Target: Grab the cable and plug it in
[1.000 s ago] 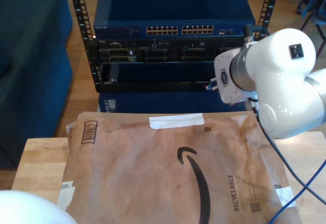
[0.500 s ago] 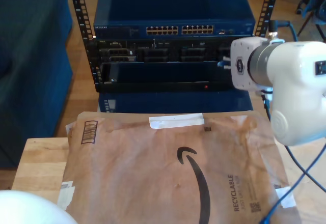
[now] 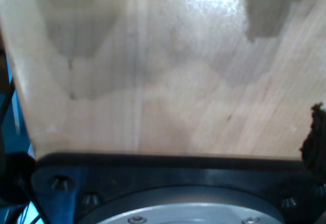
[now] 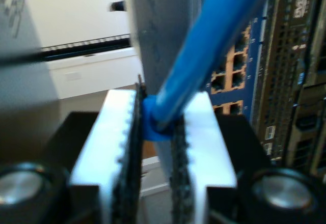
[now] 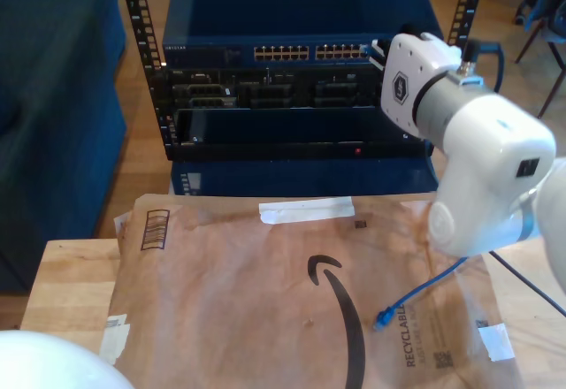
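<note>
Two white serrated pads of my second gripper are clamped on the thin bright-blue network cable close to the blue rack-mounted switch with its rows of ports. In the exterior view the white arm stands at the right, and the cable's free end with its small blue plug lies on the brown paper mailer. My first gripper's camera faces the pale wooden tabletop; it is open.

Word "RECYCLABLE" printed in black on the brown paper mailer, next to a big black curved arrow sign. Barcode label near its corner, too small to read.
</note>
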### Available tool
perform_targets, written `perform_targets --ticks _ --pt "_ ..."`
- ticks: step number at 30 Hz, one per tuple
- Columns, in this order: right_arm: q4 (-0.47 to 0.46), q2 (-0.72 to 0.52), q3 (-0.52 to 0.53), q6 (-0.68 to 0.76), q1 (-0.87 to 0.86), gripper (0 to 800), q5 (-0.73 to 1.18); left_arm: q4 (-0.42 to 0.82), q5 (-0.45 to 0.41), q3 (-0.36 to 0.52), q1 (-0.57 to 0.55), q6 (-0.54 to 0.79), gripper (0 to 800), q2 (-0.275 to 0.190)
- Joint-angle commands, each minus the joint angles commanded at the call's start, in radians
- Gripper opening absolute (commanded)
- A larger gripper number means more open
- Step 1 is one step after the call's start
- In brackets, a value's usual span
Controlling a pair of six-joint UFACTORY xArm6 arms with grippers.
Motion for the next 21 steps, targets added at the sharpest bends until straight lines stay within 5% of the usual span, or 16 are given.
perform_targets --ticks 14,21 --pt "0.008 0.135 -0.011 -0.011 0.028 0 -0.238 0.0 0.0 0.0 0.0 0.0 800 0.0" --pt "0.115 0.262 -0.049 -0.054 0.074 0 -0.394 0.0 0.0 0.0 0.0 0.0 800 0.0"
